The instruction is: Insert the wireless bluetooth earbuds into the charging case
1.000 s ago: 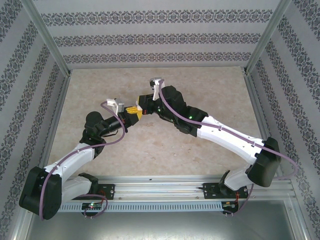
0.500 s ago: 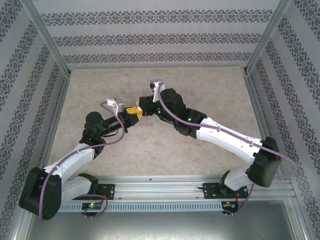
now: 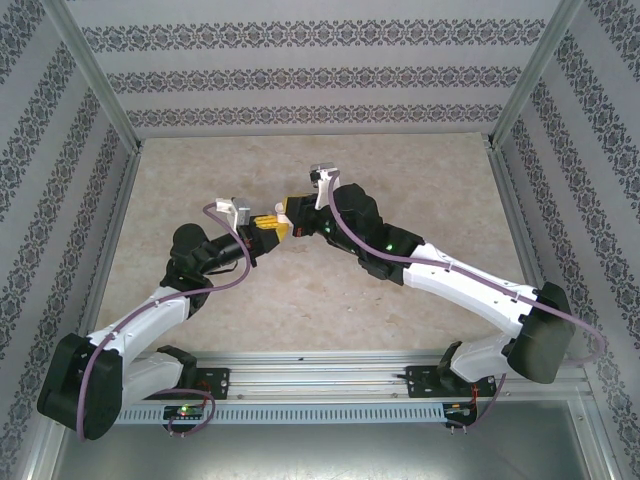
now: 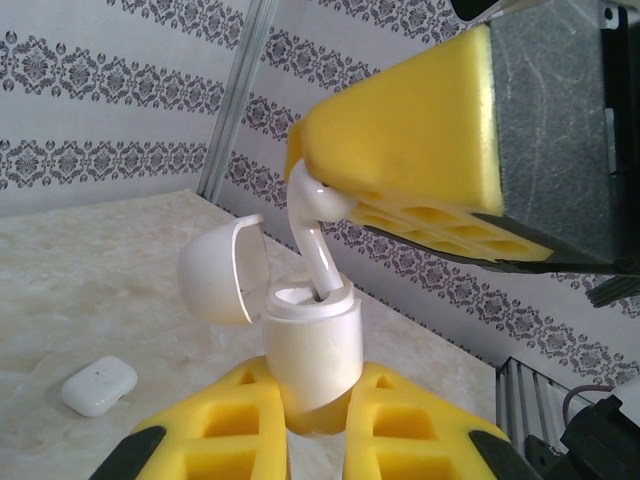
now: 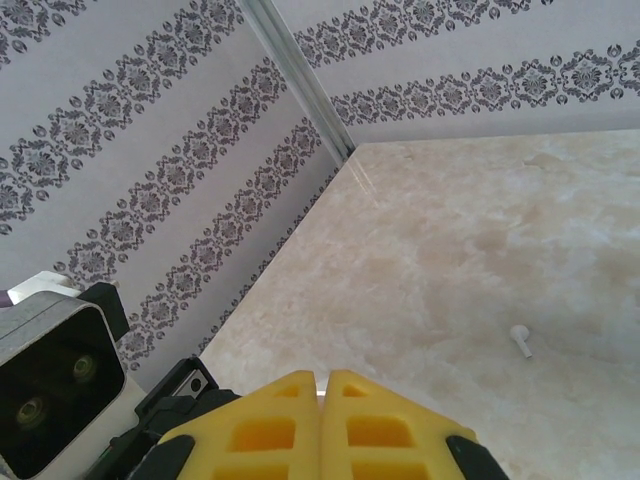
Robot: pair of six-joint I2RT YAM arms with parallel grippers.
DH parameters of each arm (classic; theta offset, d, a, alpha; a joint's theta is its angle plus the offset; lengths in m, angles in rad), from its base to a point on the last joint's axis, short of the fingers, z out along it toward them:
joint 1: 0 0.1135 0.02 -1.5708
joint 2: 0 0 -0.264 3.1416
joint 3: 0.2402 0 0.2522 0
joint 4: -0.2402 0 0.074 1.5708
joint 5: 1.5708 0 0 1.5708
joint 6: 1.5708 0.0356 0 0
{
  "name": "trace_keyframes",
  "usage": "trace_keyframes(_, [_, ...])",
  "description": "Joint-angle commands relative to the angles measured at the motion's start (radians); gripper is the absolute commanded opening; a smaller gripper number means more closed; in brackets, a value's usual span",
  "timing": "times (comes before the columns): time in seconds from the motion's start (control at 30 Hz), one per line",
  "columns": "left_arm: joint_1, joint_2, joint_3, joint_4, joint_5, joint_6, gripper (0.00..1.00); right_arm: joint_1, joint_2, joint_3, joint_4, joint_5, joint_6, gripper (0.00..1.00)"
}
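Earbud (image 4: 312, 235) pinched in right claw (image 5: 322, 390), stem in case (image 4: 310, 345) clamped by left claw (image 4: 312, 385), well apart from walls (image 3: 320, 70)

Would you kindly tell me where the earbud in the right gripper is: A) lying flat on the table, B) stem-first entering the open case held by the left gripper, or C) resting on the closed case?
B: the earbud pinched by the right gripper has its stem down in the well of the open case that the left gripper holds.
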Motion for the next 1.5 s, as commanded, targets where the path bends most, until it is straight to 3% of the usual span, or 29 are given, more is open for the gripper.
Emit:
trace_keyframes(0.0, [0.002, -0.02, 0.024, 0.118, -0.022, -0.029, 0.01, 0.01, -0.015, -0.007, -0.048, 0.013, -0.027, 0.05])
trace_keyframes(0.43, [0.002, -0.026, 0.043, 0.088, -0.048, -0.025, 0.01, 0.028, -0.01, -0.038, -0.063, -0.018, -0.005, 0.08])
trace_keyframes(0.87, [0.003, 0.021, 0.064, 0.159, -0.076, -0.056, 0.01, 0.053, -0.045, -0.091, -0.051, 0.036, 0.008, 0.09])
trace_keyframes(1.03, [0.004, 0.036, 0.064, 0.166, -0.066, -0.059, 0.01, 0.054, -0.054, -0.061, -0.088, 0.037, 0.006, 0.32])
trace_keyframes(1.13, [0.002, 0.037, 0.06, 0.155, -0.051, -0.05, 0.01, 0.052, -0.067, -0.023, -0.132, 0.041, 0.005, 0.4])
trace_keyframes(1.3, [0.003, 0.036, 0.054, 0.135, -0.029, -0.037, 0.01, 0.043, -0.096, 0.07, -0.221, -0.002, 0.023, 0.49])
trace_keyframes(1.47, [0.003, 0.043, 0.051, 0.132, 0.003, -0.03, 0.01, -0.002, -0.119, 0.148, -0.32, -0.062, 0.057, 0.51])
